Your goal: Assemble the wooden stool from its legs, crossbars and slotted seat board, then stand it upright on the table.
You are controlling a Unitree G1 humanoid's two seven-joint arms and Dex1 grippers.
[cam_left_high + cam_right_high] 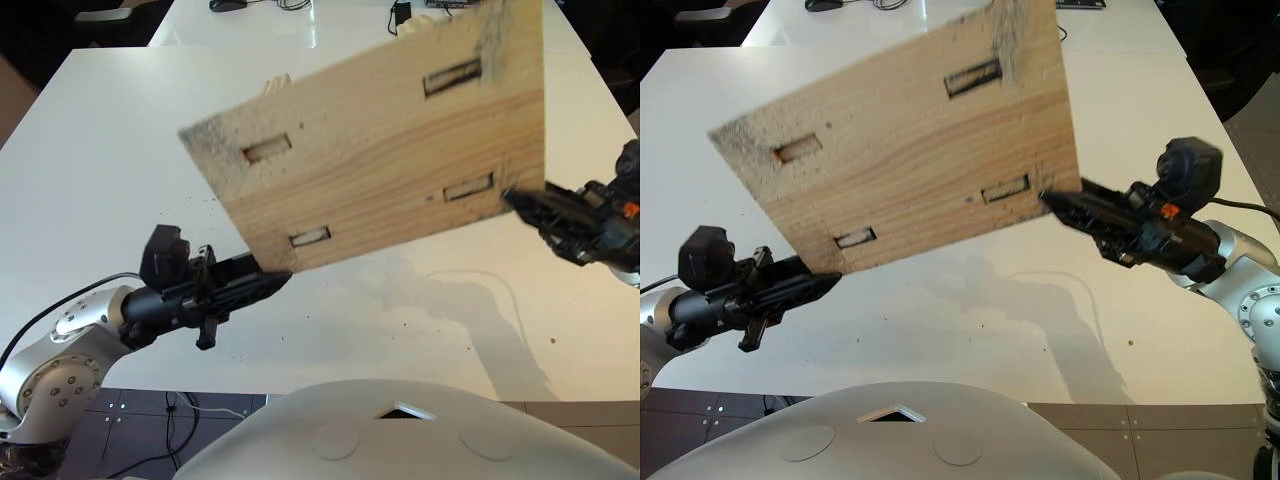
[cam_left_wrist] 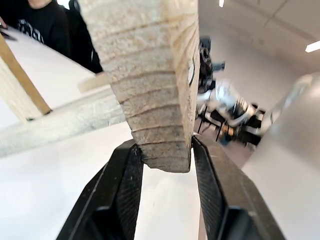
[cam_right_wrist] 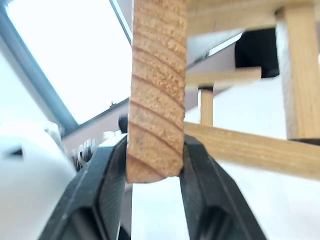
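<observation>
The slotted seat board [image 1: 390, 150] hangs tilted above the white table [image 1: 120, 150], its flat face with several slots turned toward the head camera. My left gripper [image 1: 275, 280] is shut on its lower left corner; the board's end grain [image 2: 155, 100] sits between the black fingers [image 2: 117, 200]. My right gripper [image 1: 1052, 203] is shut on the board's right edge [image 3: 157, 100]. Behind the board, wooden legs [image 3: 300, 75] and crossbars [image 3: 250, 147] are attached to it. A leg tip [image 1: 277, 83] peeks over the board's top edge.
The table stretches wide to the left and front of the board. A second table [image 1: 250, 20] with cables and a dark object stands behind. The board hides the table's middle.
</observation>
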